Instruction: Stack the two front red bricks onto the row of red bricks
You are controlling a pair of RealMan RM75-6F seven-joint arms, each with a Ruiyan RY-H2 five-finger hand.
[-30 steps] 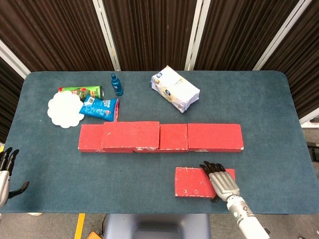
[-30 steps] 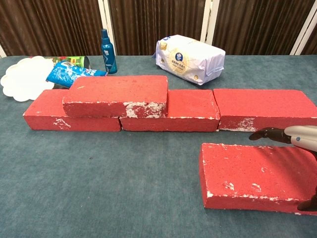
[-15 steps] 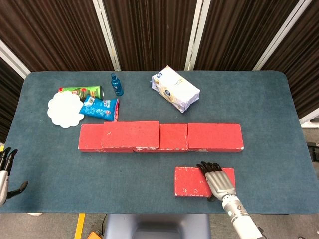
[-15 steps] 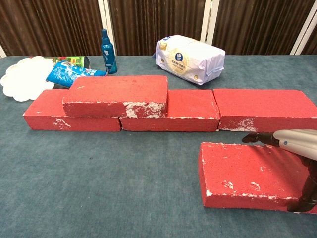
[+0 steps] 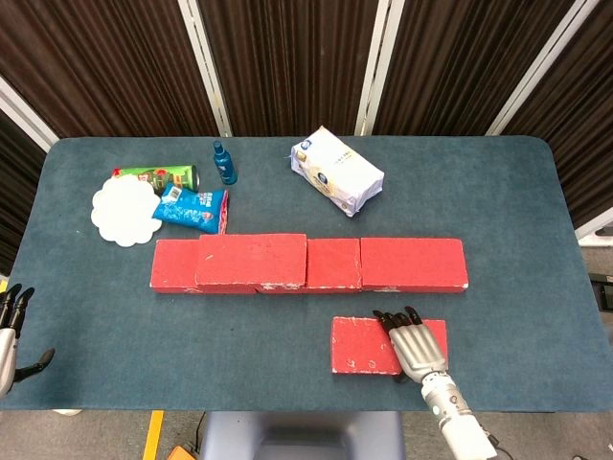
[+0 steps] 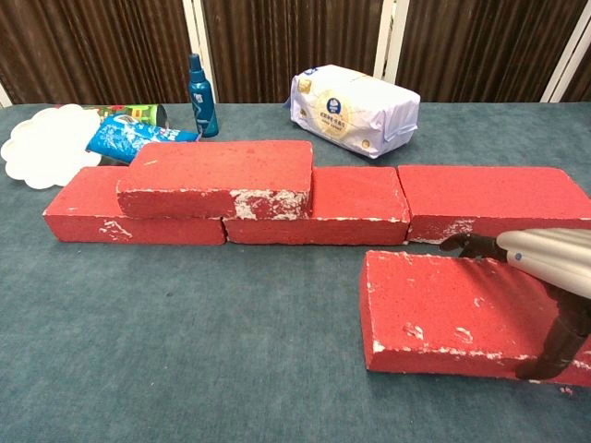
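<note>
One red brick (image 5: 365,345) is lying alone at the front of the tabletop (image 5: 536,220), near the row of red bricks (image 5: 412,264) but not touching it. The right hand (image 5: 415,345) is grasping this brick, with its fingers (image 6: 466,245) lying over the far edge and its thumb (image 6: 550,355) pressing the near side. Another stacked brick (image 6: 220,176) is already sitting on top of the row. The left hand (image 5: 11,321) is hanging by the tabletop's left edge, holding nothing, fingers apart.

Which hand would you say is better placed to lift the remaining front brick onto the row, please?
The right hand: it already lies over the front brick, while the left hand sits at the table's far left edge.
</note>
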